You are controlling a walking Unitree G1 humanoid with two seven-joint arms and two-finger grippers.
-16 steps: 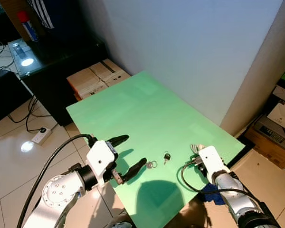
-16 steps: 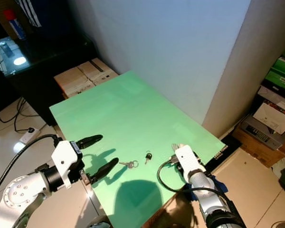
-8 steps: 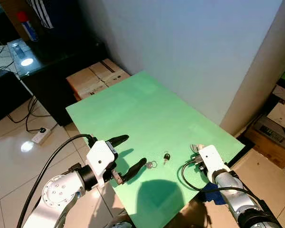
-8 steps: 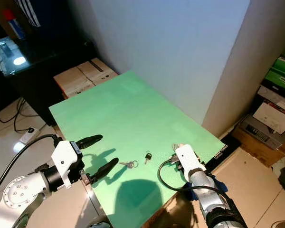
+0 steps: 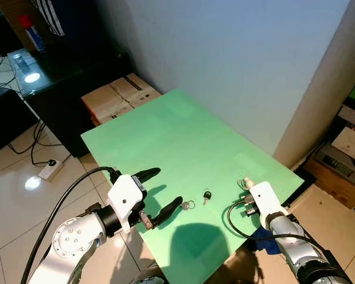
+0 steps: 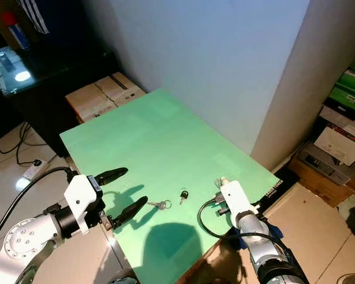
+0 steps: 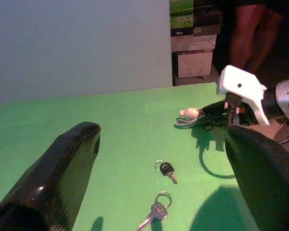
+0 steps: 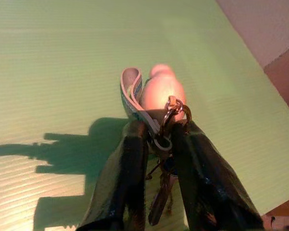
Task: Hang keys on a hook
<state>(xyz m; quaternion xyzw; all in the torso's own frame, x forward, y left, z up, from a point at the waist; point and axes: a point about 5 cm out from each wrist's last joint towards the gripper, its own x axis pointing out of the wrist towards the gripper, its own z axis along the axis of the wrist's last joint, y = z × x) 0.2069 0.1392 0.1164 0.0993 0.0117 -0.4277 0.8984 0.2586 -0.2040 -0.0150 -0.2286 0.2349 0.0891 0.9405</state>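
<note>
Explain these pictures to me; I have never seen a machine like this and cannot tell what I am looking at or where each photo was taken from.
This is a humanoid robot with two silver arms, each ending in two long black fingers. Two pictures come from cameras in its head, looking down at a light green table top. The other two come from cameras on its wrists, looking along the fingers.

The left gripper hovers open at the table's near edge. Lying loose just beyond it are a small silver key on a ring and a small black-headed key on a ring.

The right gripper is shut on a bunch of keys with a grey strap and a pale pink rounded charm, low over the table. I can make out no hook.
</note>
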